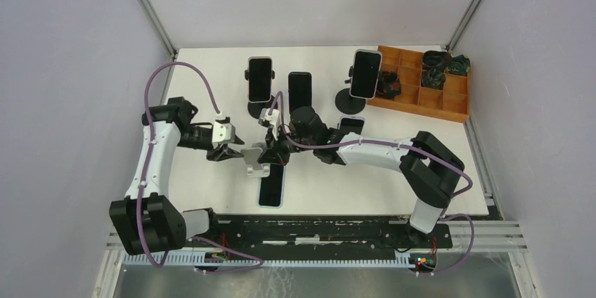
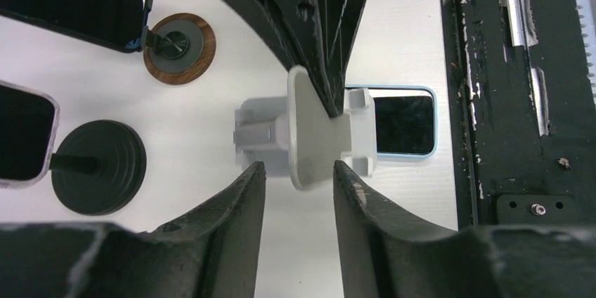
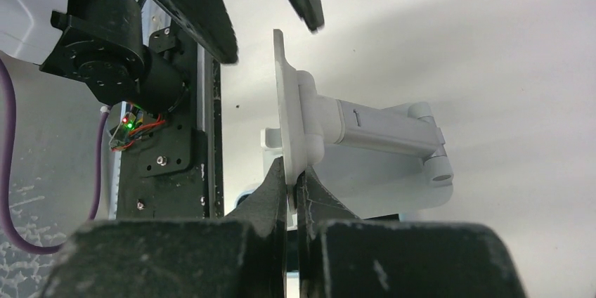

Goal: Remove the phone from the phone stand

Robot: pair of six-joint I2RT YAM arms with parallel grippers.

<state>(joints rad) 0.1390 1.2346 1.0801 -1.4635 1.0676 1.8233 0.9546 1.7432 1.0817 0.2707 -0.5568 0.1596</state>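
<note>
The pale grey phone stand point(image 1: 254, 160) is held in the air above the table, nothing on its plate. The phone point(image 1: 271, 187), dark screen in a light blue case, lies flat on the table just in front of it. My right gripper point(image 3: 292, 178) is shut on the edge of the stand's plate point(image 3: 283, 94). My left gripper point(image 2: 299, 171) is open, its fingertips either side of the plate's point(image 2: 309, 136) near edge without touching it. The phone point(image 2: 400, 124) shows beyond the stand.
Three other phones sit on stands at the back point(image 1: 259, 78), point(image 1: 299, 91), point(image 1: 365, 73). A wooden compartment tray point(image 1: 422, 94) holds dark parts at the back right. Another phone point(image 1: 351, 124) lies by the right arm. Round stand bases point(image 2: 179, 48), point(image 2: 98, 166) are farther back than my left gripper.
</note>
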